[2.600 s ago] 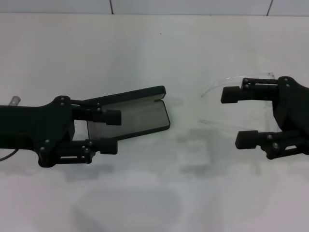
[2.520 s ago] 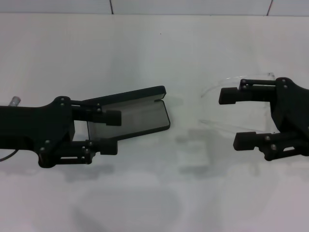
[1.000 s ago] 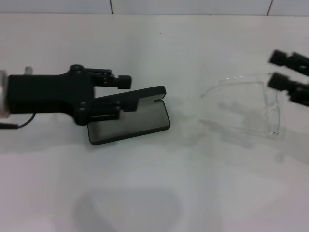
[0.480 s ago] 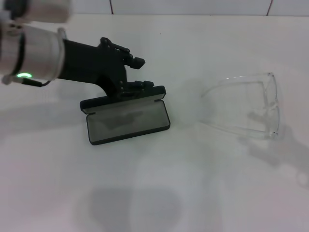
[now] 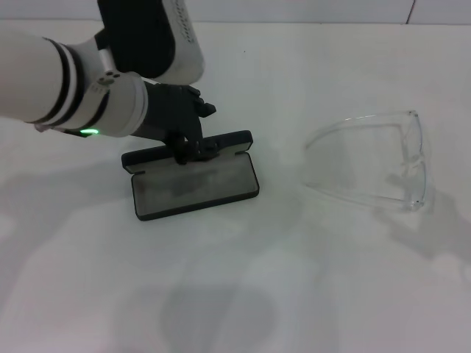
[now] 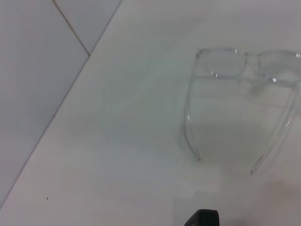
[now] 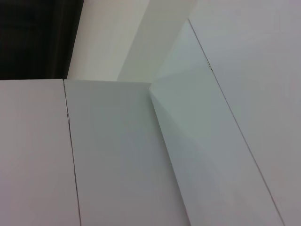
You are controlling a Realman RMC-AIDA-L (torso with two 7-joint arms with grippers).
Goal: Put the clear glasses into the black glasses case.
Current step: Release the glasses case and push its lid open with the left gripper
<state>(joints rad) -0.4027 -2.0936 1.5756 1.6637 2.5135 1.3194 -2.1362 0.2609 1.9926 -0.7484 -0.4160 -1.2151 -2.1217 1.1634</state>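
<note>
The black glasses case (image 5: 193,185) lies open left of the table's middle, grey lining up, its lid (image 5: 221,141) standing along the far side. My left gripper (image 5: 206,131) reaches in from the upper left and hangs at that lid, open, one finger (image 5: 204,110) behind it and the other down by its edge. The clear glasses (image 5: 409,158) sit upright on the table to the right, temple arms unfolded toward the case; the left wrist view also shows the glasses (image 6: 225,62). Nothing lies in the case. My right gripper is out of every view.
White table (image 5: 243,279) all round, with a tiled wall (image 5: 294,9) along its far edge. The left forearm (image 5: 66,88) hangs over the table's far left. A small black corner (image 6: 203,219) shows in the left wrist view. The right wrist view shows white wall panels (image 7: 117,155) and a dark patch at the upper left.
The left arm moved across, bringing its gripper down at the case lid. The right arm pulled away from the glasses and left the view. Case and glasses stayed put.
</note>
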